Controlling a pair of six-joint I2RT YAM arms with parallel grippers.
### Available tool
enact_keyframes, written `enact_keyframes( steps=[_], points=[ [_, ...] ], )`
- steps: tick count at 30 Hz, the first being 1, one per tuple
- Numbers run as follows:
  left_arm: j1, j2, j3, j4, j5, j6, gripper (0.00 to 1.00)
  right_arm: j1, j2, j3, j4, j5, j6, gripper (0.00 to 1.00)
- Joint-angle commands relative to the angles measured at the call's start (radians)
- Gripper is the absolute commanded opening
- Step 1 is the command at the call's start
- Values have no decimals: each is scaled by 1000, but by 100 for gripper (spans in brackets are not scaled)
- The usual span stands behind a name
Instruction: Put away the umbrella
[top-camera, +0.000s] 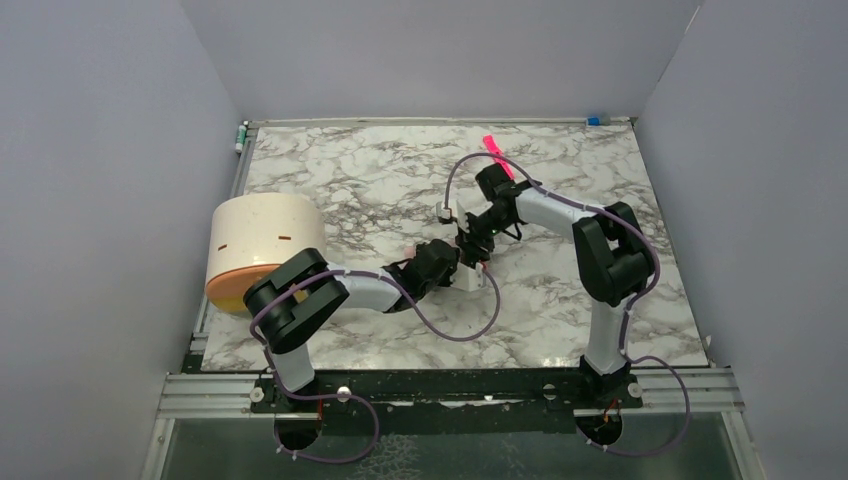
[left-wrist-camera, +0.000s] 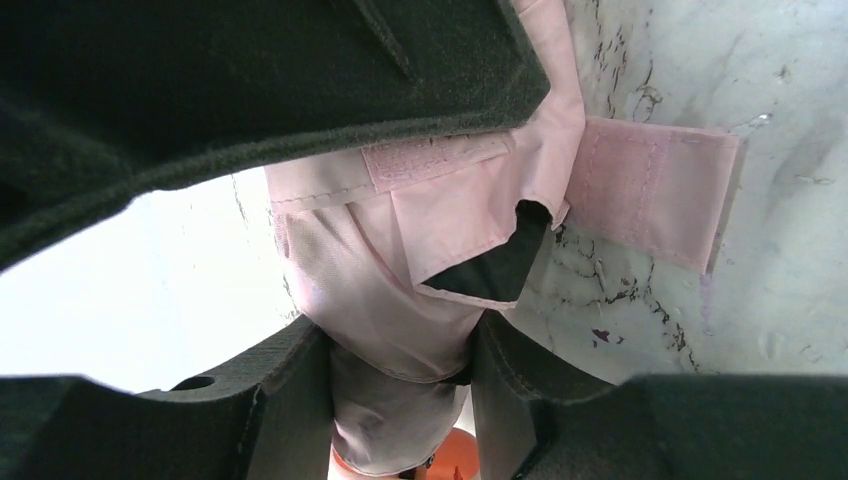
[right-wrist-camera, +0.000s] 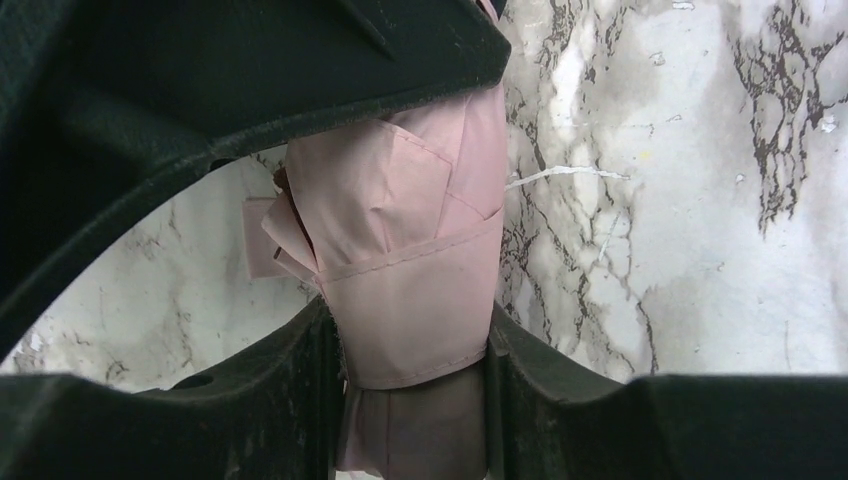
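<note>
The umbrella (top-camera: 468, 278) is a folded pale pink bundle at the table's middle, mostly hidden by both grippers in the top view. My left gripper (top-camera: 452, 260) is shut on its fabric; the left wrist view shows pink cloth (left-wrist-camera: 380, 270) with black lining pinched at the gripper (left-wrist-camera: 400, 350), and the pink strap (left-wrist-camera: 655, 190) lying loose on the marble. My right gripper (top-camera: 472, 238) is closing on the same umbrella from the far side; the right wrist view shows its folded fabric (right-wrist-camera: 420, 280) squeezed at the gripper (right-wrist-camera: 415, 340). Shaft and handle are hidden.
A large cream cylinder with an orange end (top-camera: 262, 245) lies at the left, beside my left arm. A bright pink strip (top-camera: 497, 155) lies beyond my right wrist. Small items sit at the back corners (top-camera: 241, 135) (top-camera: 594, 120). Walls enclose three sides.
</note>
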Motion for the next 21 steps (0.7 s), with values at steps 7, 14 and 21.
enact_keyframes(
  steps=[7,14,21],
  points=[
    [1,-27,-51,-247,117,-70,20,20,75,0,110,140,74,16],
    [0,-199,-48,-325,215,-206,60,20,66,-23,145,189,79,10],
    [1,-511,-115,-366,355,-374,64,20,59,-50,160,214,73,10]
  ],
)
